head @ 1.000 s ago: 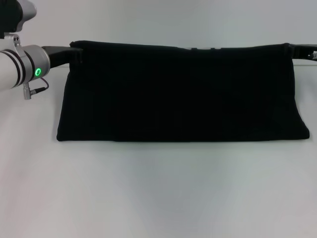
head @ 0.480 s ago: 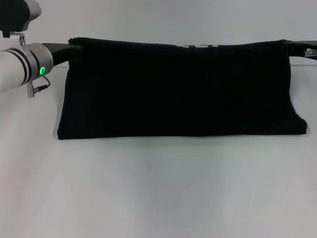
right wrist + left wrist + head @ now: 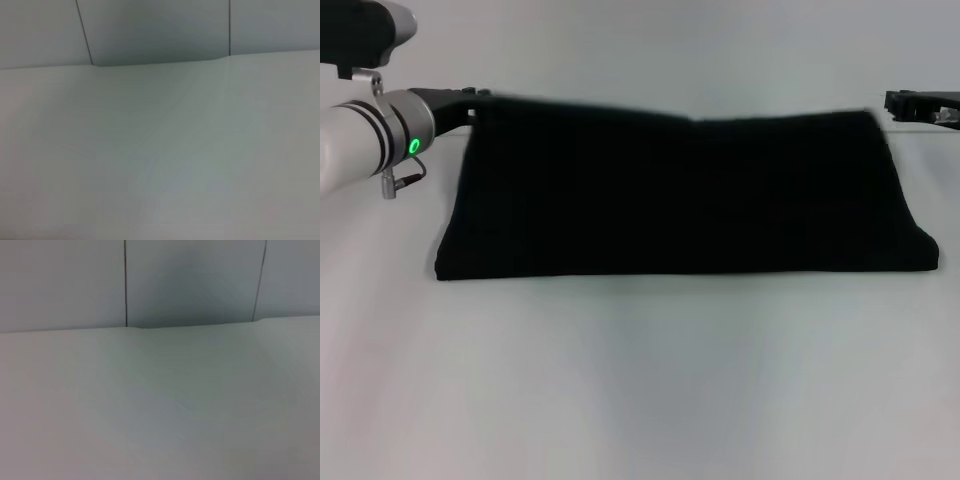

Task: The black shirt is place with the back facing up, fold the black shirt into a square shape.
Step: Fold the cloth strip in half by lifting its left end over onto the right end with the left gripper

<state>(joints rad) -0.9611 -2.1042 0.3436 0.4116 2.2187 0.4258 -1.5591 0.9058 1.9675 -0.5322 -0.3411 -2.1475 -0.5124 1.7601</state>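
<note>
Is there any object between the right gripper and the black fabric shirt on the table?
Nothing visible. The right gripper is beside the far right corner of the large matte-black fabric shirt, with only bare white table between them. The left gripper is at the far left corner.

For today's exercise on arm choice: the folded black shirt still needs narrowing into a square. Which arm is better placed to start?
Probably the left: the left gripper sits at the black shirt's far corner, while the right gripper stands apart.
</note>
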